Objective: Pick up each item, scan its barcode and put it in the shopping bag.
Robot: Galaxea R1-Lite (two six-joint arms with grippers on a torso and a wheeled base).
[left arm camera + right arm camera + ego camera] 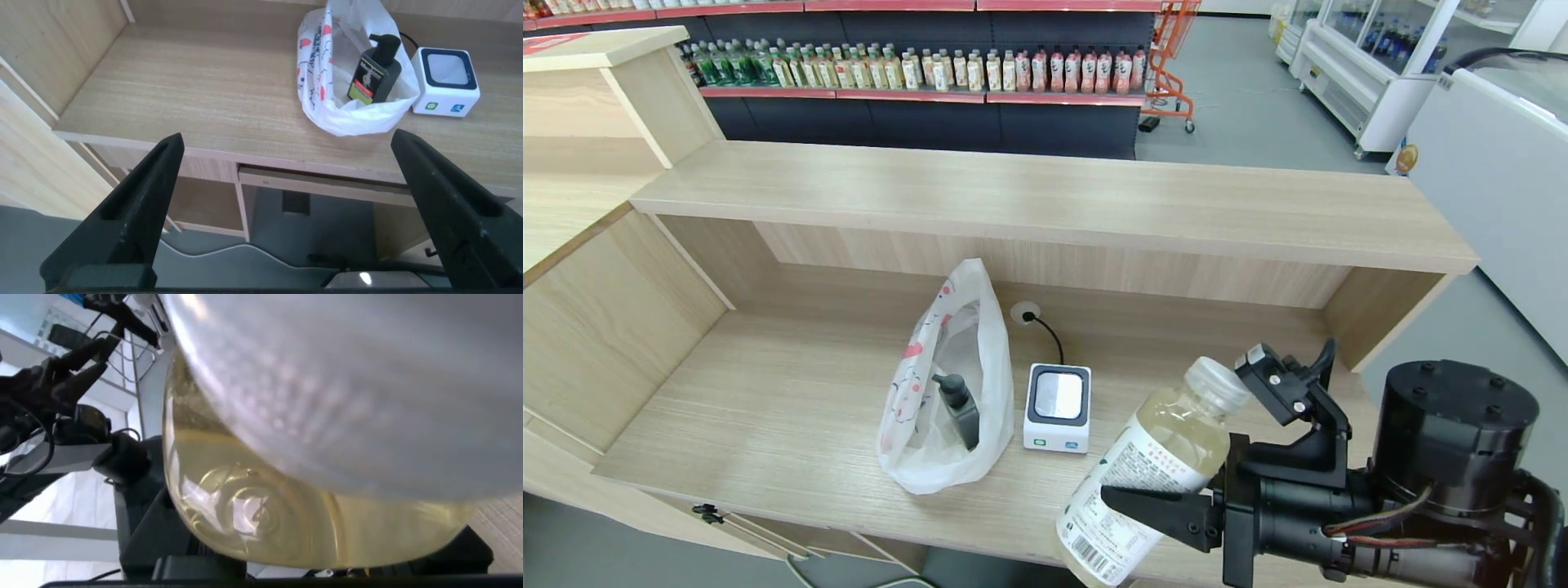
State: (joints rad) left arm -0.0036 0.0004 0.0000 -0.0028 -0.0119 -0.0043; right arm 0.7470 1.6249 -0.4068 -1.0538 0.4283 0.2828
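Here we see the counter [768, 384], a pale wooden top with a raised ledge behind it, and we place everything from the scanner [1058, 406], which sits about mid-counter with its glass face up. Far behind the scanner, past the ledge, a shelf [915, 69] of drinks runs across the room. The bag [907, 392], thin white plastic with red print, stands just left of the scanner, nearly touching it, its mouth gaping toward us. Right of the scanner and nearer to us, the right gripper [1180, 429] is raised over the counter's front edge, its fingers closed on the bottle [1168, 457] at mid-body; one finger lies across the label, and the other is behind the bottle near its shoulder. The bottle is clear plastic with pale yellow drink and a white label. It tilts with its cap up and away from the scanner and its base down toward us, a barcode showing near the base. In the right wrist view it sits hard against the camera. The left gripper [286, 143] hangs out in front of the counter, well left of the scanner, its two dark fingers spread wide with nothing between them. Inside the bag, so just left of the scanner, a dark pump bottle [960, 408] stands tilted a little. A black cable [1049, 335] runs from the scanner's back to a round port behind it.
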